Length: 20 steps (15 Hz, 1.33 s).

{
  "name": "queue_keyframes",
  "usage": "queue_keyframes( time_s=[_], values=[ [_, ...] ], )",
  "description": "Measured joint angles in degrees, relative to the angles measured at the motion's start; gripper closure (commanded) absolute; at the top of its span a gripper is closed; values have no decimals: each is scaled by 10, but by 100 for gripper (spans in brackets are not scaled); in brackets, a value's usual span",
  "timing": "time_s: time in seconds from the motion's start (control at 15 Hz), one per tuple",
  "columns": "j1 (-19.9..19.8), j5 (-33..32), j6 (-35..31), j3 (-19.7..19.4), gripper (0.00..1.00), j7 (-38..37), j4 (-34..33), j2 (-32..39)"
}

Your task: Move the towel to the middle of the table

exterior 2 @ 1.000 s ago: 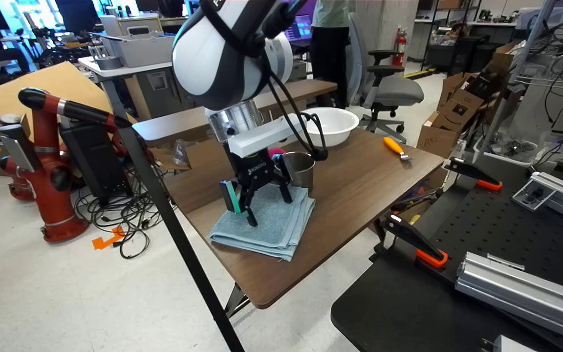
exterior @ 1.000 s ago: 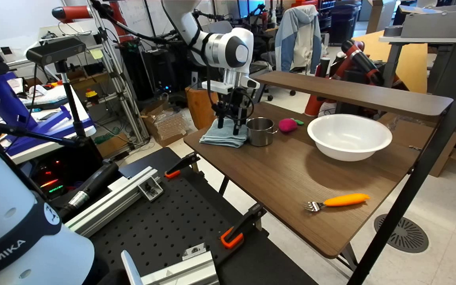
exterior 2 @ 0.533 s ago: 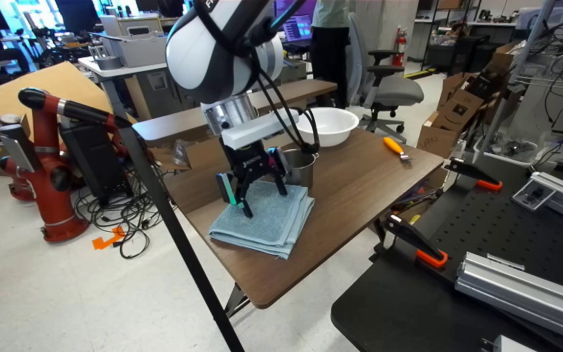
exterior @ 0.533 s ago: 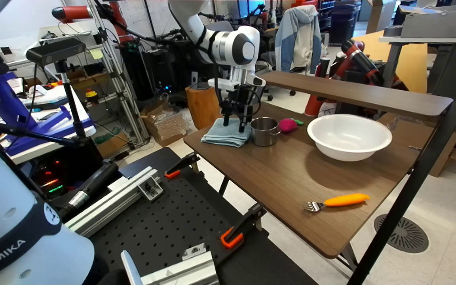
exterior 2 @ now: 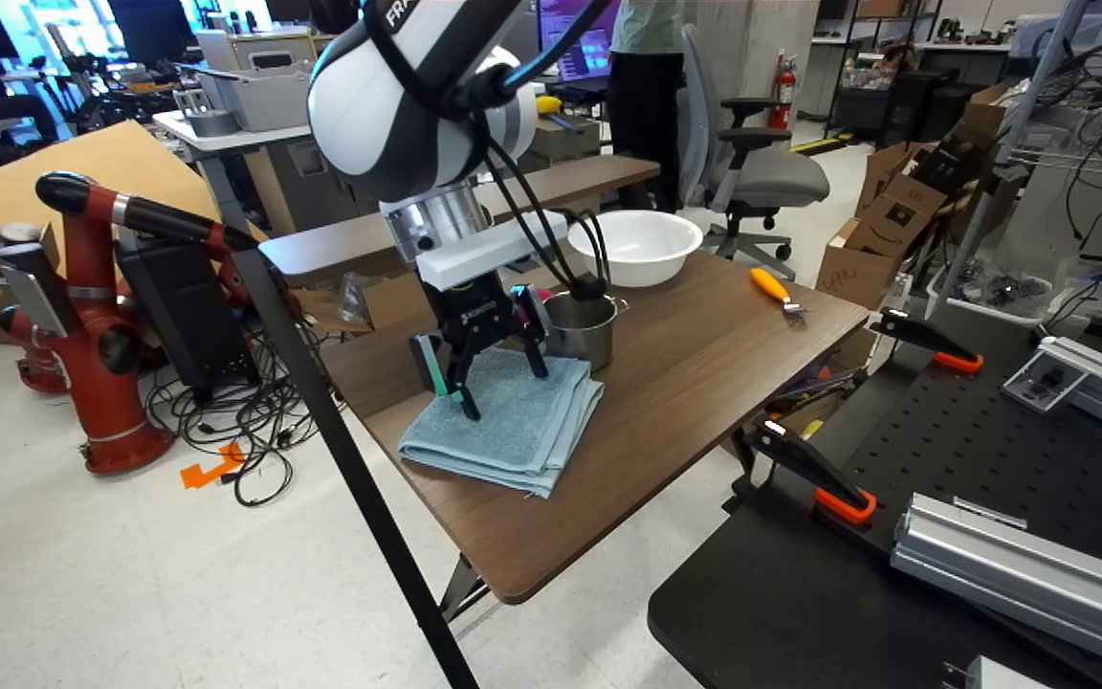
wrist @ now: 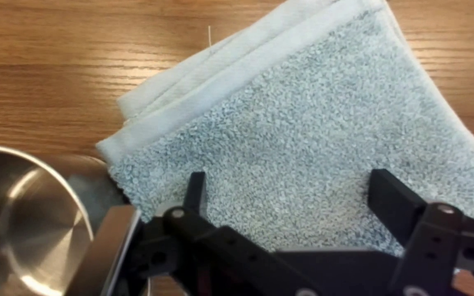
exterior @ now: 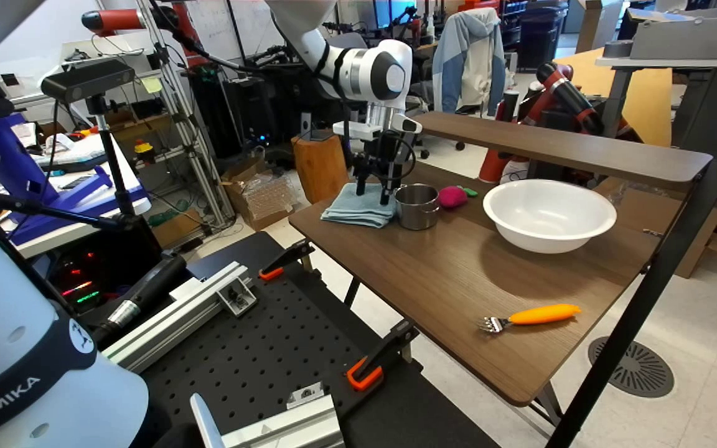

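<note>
Can see towel (exterior 2: 513,431) in all three views: folded, lying flat on the surface (exterior 2: 694,344), just beside steel pot (exterior 2: 584,335), off the middle, between pot and an end of the surface. Cannot tell contact from a slim gap at pot's wall.

Find fingers (wrist: 395,205) released, well apart, pointing down over towel next to pot. Reads clearest in wrist view, with towel spanning the gap between; cannot tell tips pressing on towel from tips just above.

Can look down to pot's floor in wrist view alone. Can pick out there a loose thread (wrist: 210,36) at towel's hem. In an exterior view, find dark cables (exterior 2: 588,287) crossing before pot's rim; in wrist view, get much of that rim plainly.

Make out pink object (exterior: 452,196) whole, green end included, in an exterior view only, just beside pot. Get white bowl (exterior: 549,214), orange-handled fork (exterior: 529,316), raised shelf (exterior: 551,144) and black perforated bench (exterior: 284,361) from both exterior views, not wrist view: bowl farther from pot than pink object, fork and bench well apart from pot, shelf higher than pot. Catch standing person (exterior 2: 647,115) well beyond pot in an exterior view only.
</note>
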State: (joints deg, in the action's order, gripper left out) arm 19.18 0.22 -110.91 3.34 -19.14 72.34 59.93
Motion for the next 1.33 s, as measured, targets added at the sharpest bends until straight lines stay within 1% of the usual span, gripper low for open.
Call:
queue_keyframes(
  time_s=[0.27, 0.67, 1.33],
  values=[
    [17, -9, 0, 0, 0, -14, -10, 0],
    [47, -12, -2, 0, 0, -23, -6, 1],
    [42, -12, -6, -26, 0, -38, -11, 10]
  ],
)
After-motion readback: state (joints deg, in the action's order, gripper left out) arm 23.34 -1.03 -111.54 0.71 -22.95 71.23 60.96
